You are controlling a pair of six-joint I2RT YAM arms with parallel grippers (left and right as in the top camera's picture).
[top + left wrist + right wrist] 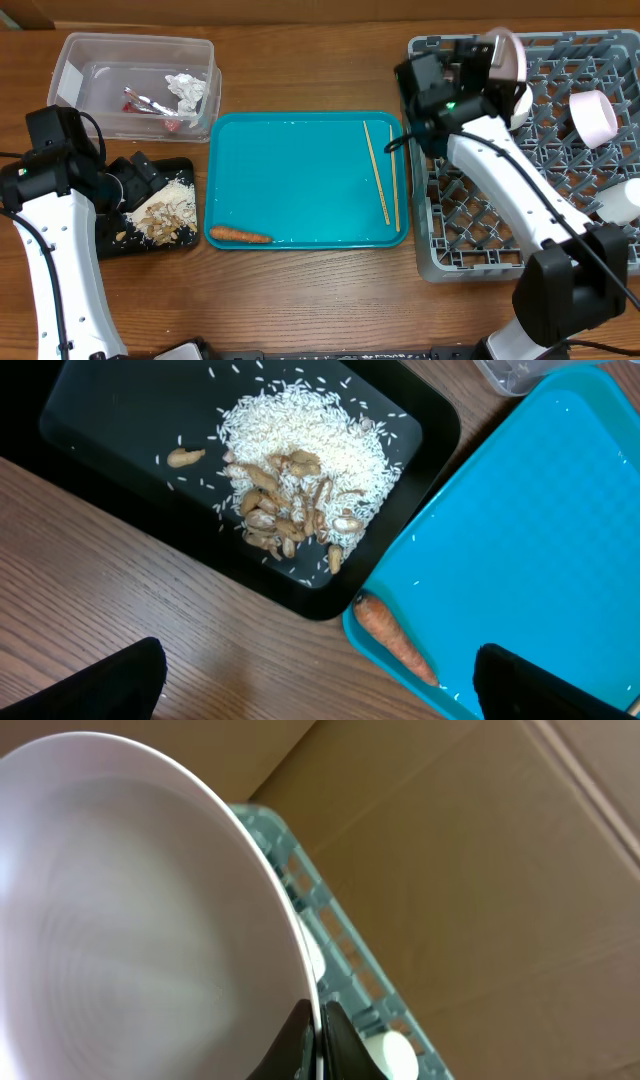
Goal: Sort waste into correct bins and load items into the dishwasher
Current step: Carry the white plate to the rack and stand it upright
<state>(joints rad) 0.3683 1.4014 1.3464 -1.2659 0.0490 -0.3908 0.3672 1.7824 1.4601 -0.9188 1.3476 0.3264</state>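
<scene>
My table is brown wood grain, its streaks running left to right under soft, even light with little shadow, and beyond its far edge I see a plain tan cardboard wall crossed by a crease.

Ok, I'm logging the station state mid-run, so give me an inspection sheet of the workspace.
Surface: wooden table.
Job's things: wrapper and foil ball in clear tub; rice scraps on black tray; carrot and chopsticks on teal tray; plate and cups at grey rack.
Clutter: nothing seen.
Claws: left claw open over black tray's corner; right claw shut on plate rim.
Cables: black lead along each arm.
Surroundings: cardboard behind rack.
</scene>
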